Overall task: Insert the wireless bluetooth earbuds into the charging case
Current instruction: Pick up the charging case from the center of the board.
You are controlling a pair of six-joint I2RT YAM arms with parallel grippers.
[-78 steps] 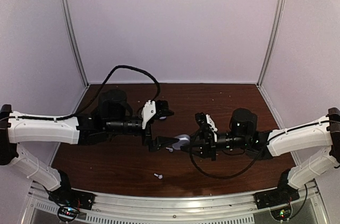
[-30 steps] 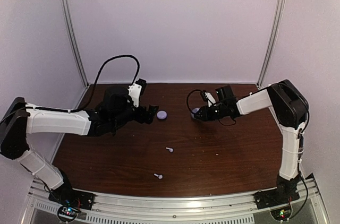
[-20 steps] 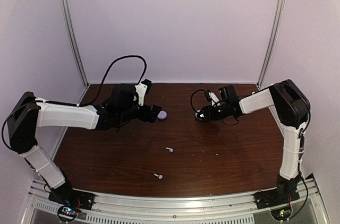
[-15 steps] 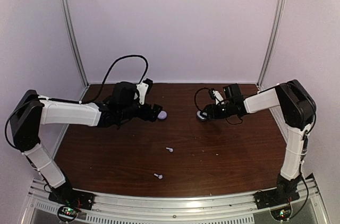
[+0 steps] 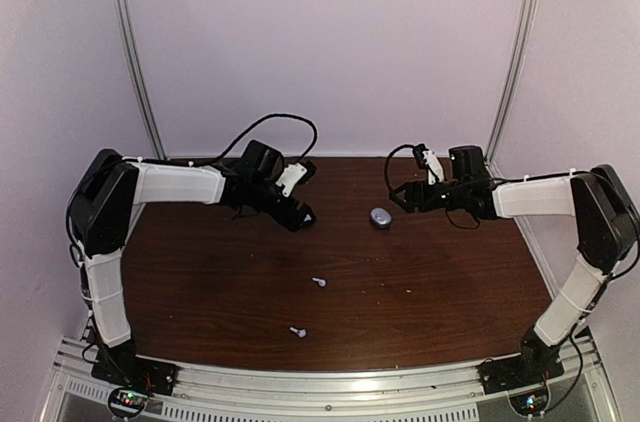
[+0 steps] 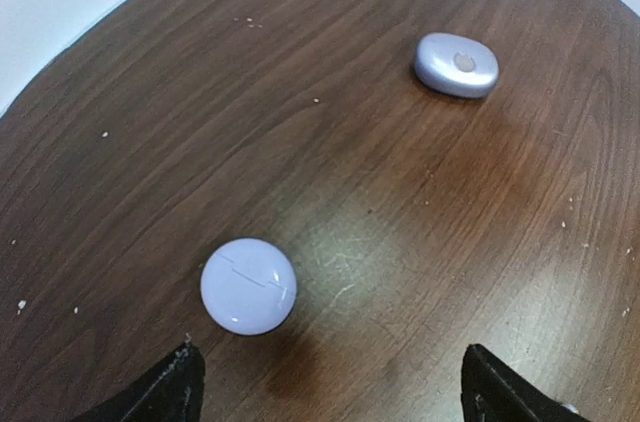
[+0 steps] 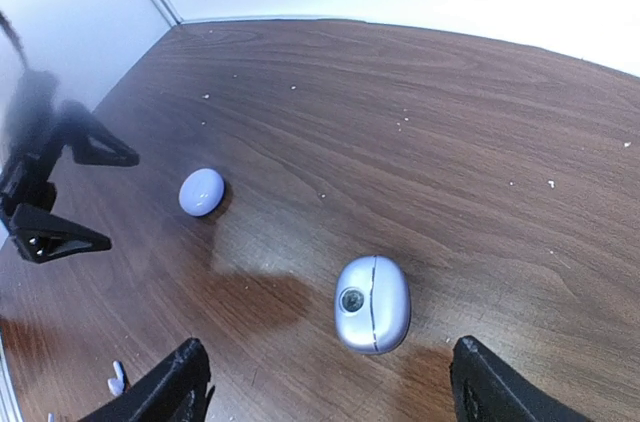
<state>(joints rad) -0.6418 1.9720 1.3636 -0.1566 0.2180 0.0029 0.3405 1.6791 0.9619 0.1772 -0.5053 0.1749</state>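
The oval silver-lavender charging case (image 5: 380,217) lies shut on the dark wooden table, and also shows as the case (image 7: 373,303) and the case (image 6: 457,64). My right gripper (image 5: 400,198) hangs open just right of it, nothing between its fingers (image 7: 182,383). My left gripper (image 5: 300,216) is open above a round lavender case (image 6: 248,285), which the top view hides. Two tiny whitish earbuds lie apart nearer the front: one earbud (image 5: 318,282) and another earbud (image 5: 297,331).
The table's back edge meets a white wall with metal corner posts (image 5: 135,52). The left gripper's black fingers (image 7: 60,238) show at the left of the right wrist view, beside the round case (image 7: 201,191). A black cable (image 5: 270,127) loops above the left arm.
My right gripper opened, left the oval case on the table and drew back to the right. The left arm swung toward the back, and its gripper now covers the round case from above.
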